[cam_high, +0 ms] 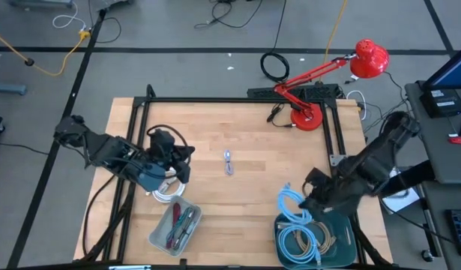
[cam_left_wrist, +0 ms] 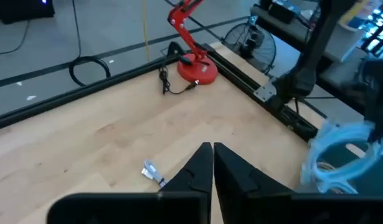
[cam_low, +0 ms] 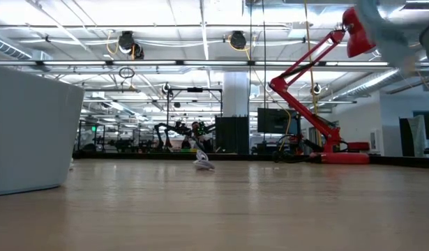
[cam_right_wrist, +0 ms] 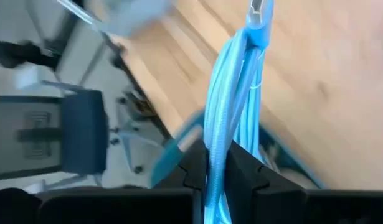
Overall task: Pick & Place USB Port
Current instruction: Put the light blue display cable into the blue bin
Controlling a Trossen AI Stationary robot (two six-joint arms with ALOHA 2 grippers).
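Observation:
A small silver and white USB piece (cam_high: 228,162) lies flat on the wooden table near its middle; it also shows in the left wrist view (cam_left_wrist: 152,171) and the low view (cam_low: 203,162). My left gripper (cam_high: 184,169) hovers left of it, above the table, shut with nothing between its fingers (cam_left_wrist: 213,154). At the table's near right, my right gripper (cam_high: 309,197) is shut on a coiled light-blue cable (cam_high: 290,204), beside the far-left corner of a dark teal bin (cam_high: 342,225). My right gripper pinches several strands of the light-blue cable's coil (cam_right_wrist: 217,155) between its two fingers. The bundle runs out from between the fingers to a banded end (cam_right_wrist: 260,28). The coil is lifted clear of the table and shows high up in the low view (cam_low: 381,24).
The teal bin holds more coiled cables (cam_high: 301,241). A grey tray (cam_high: 159,238) with red and grey tools stands at the near left, and a white coiled cable (cam_high: 166,195) lies below my left gripper. A red desk lamp (cam_high: 306,116) stands at the far right.

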